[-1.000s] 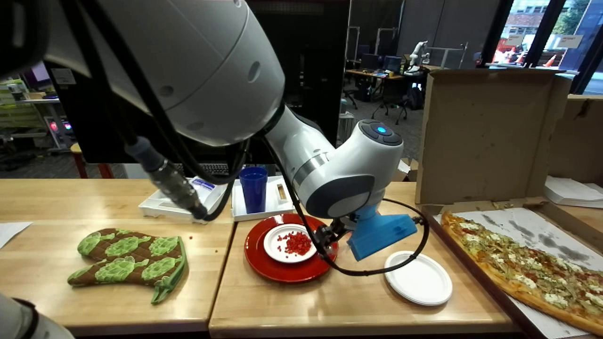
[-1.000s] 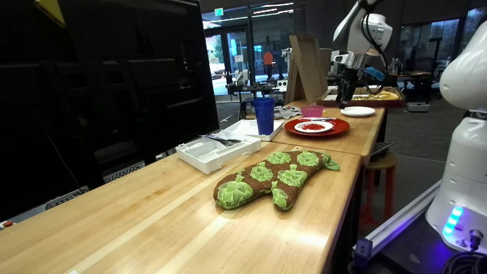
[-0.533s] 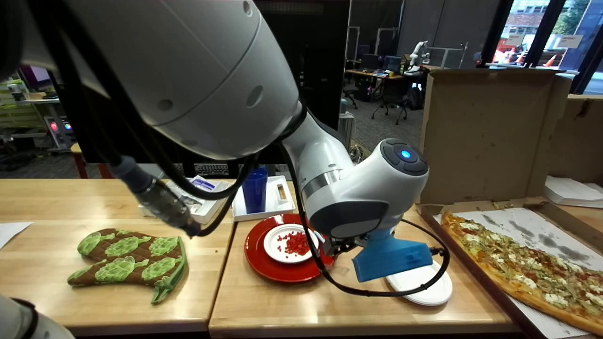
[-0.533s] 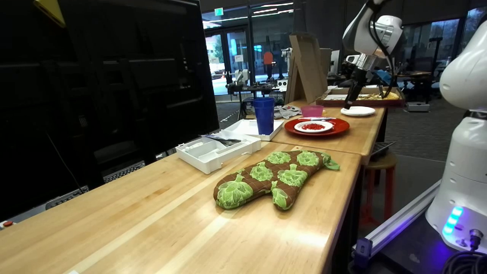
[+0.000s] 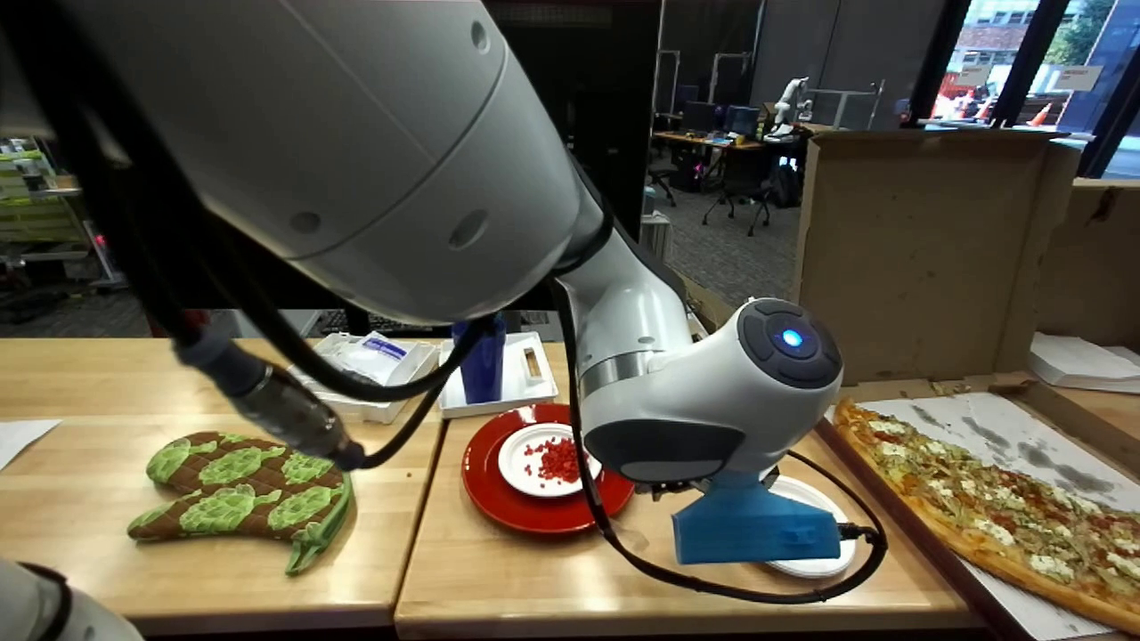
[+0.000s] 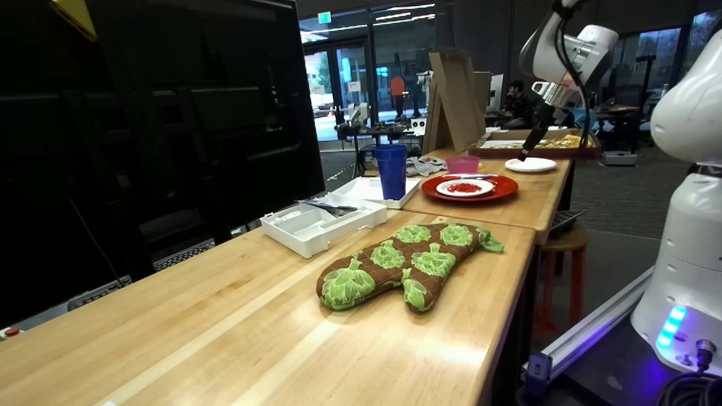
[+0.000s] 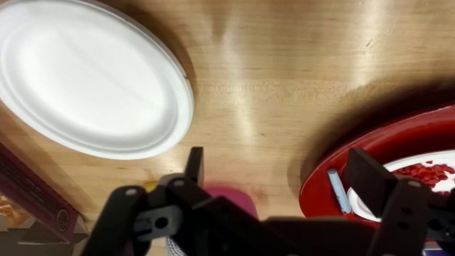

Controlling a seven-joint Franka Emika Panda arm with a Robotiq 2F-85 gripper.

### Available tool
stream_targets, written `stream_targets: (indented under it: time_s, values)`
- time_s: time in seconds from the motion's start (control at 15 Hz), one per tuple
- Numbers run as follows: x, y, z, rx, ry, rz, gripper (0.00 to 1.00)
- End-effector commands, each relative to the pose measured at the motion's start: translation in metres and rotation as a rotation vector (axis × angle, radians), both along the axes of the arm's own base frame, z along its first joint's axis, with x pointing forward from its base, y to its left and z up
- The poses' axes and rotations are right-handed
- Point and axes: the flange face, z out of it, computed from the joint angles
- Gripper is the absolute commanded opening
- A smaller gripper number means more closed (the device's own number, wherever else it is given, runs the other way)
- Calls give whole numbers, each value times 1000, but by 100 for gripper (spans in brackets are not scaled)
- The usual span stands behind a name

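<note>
My gripper (image 7: 277, 153) is open with nothing between its fingers. In the wrist view it is over the table between a white plate (image 7: 96, 78) and a red plate (image 7: 316, 202). In an exterior view my gripper (image 6: 523, 157) shows tilted, its tips close to the white plate (image 6: 538, 165); contact cannot be told. In an exterior view the arm hides the fingers and part of the white plate (image 5: 815, 568). The red plate (image 5: 499, 494) bears a small white plate (image 5: 517, 472) with red bits (image 5: 559, 461) and a light blue stick-like thing (image 7: 339, 192).
A pink bowl (image 6: 462, 164) stands behind the red plate. An open pizza box (image 5: 931, 258) with pizza (image 5: 997, 507) is beside the white plate. A blue cup (image 6: 391, 172) stands in a white tray (image 6: 361, 189). A green-brown oven mitt (image 5: 240, 490) lies on the table.
The arm has moved down and toward the white plate and pizza box, and my gripper has tilted. It now covers more of the white plate in an exterior view. The objects have not moved.
</note>
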Motion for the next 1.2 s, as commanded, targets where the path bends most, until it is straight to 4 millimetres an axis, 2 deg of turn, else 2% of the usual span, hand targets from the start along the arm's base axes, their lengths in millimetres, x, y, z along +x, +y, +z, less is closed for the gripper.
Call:
stream_targets:
  time_s: [0.0,0.4,0.73,0.8,1.13]
  values:
    - [-15,-2,13,-50,-8,-44,100]
    - [-24,3,19,-127,88,-18,100]
    - [-28,13,35,-171,69,2,100]
    - [-18,4,24,-160,100,0,100]
    - [-22,8,31,-163,81,4,100]
